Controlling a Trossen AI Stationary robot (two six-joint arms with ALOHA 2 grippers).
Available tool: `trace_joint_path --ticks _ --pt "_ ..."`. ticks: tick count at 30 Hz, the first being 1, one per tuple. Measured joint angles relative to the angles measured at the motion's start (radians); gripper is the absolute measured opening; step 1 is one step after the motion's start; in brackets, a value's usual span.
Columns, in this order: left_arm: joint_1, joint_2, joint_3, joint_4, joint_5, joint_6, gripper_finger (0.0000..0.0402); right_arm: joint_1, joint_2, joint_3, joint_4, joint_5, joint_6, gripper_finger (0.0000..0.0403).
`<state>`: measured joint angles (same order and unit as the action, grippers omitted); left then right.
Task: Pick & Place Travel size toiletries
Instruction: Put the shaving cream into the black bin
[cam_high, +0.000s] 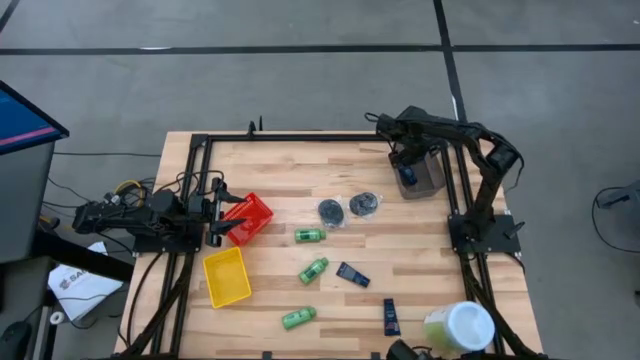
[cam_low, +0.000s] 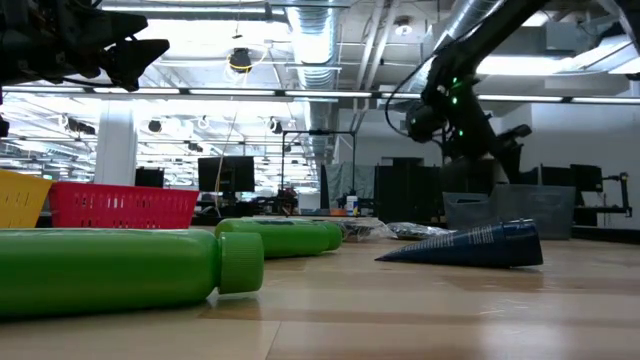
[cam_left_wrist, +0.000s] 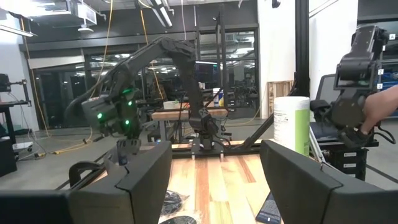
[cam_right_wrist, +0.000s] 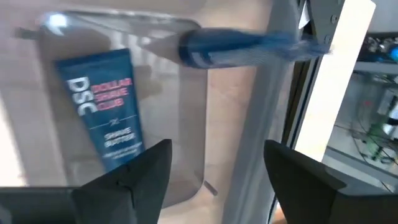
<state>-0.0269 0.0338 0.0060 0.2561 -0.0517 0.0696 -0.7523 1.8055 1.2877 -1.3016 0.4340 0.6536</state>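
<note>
My right gripper (cam_high: 407, 166) (cam_right_wrist: 217, 168) hangs open over the grey-brown bin (cam_high: 433, 180) at the table's far right. A dark blue tube (cam_right_wrist: 102, 109) lies flat on the bin's floor. A second blue tube (cam_right_wrist: 249, 46) shows blurred by the bin's wall; whether it rests there I cannot tell. On the table lie two dark discs (cam_high: 331, 211) (cam_high: 364, 204), three green bottles (cam_high: 309, 235) (cam_high: 313, 270) (cam_high: 298, 318) and two blue tubes (cam_high: 352, 274) (cam_high: 391, 316). My left gripper (cam_high: 222, 222) (cam_left_wrist: 214, 180) is open beside the red bin (cam_high: 256, 214).
A yellow bin (cam_high: 227, 277) sits near the left edge, in front of the red bin. The large pale green-and-white tub (cam_high: 460, 325) stands at the near right corner. The black frame rails (cam_high: 455, 150) run along the table's sides. A person's hand (cam_left_wrist: 380, 111) shows beyond the table.
</note>
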Motion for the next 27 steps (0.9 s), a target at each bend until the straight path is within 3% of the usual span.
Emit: trace_joint_path --ticks 5,10,18,27 --pt "0.000 0.000 0.000 0.000 0.000 0.000 0.0242 0.055 -0.117 0.000 0.006 -0.047 0.009 0.0249" --pt "0.000 0.000 0.000 0.000 0.000 0.000 0.0242 0.187 -0.257 0.000 0.002 -0.234 0.068 0.0249" --pt "0.000 0.000 0.000 0.000 0.000 0.000 0.0242 0.605 -0.346 0.000 -0.001 -0.359 0.368 0.0249" --pt "0.000 0.002 0.000 0.001 0.000 0.000 0.0242 1.029 -0.257 0.001 0.076 -0.529 0.765 0.0250"
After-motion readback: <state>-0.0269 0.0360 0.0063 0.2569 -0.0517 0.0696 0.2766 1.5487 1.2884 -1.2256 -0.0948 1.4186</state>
